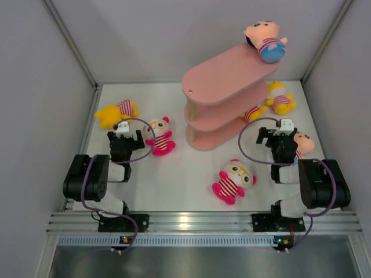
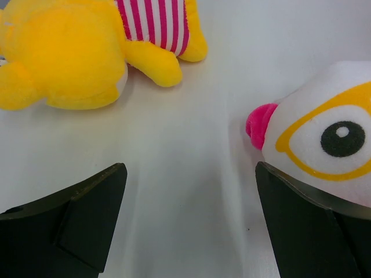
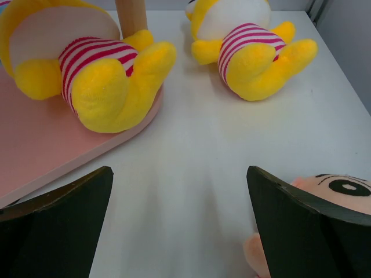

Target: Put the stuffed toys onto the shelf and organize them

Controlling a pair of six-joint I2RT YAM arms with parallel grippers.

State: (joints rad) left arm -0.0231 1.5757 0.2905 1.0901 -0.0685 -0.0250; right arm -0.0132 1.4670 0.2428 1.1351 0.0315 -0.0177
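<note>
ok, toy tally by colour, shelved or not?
Yellow toys: 3
Pink toys: 2
Peach-headed toys: 2
Total: 7

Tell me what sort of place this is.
Probably a robot test cell, not a home: a white table boxed in by plain grey panels, a left arm and right arm bolted to an aluminium rail, and plush toys laid out round a pink shelf.
</note>
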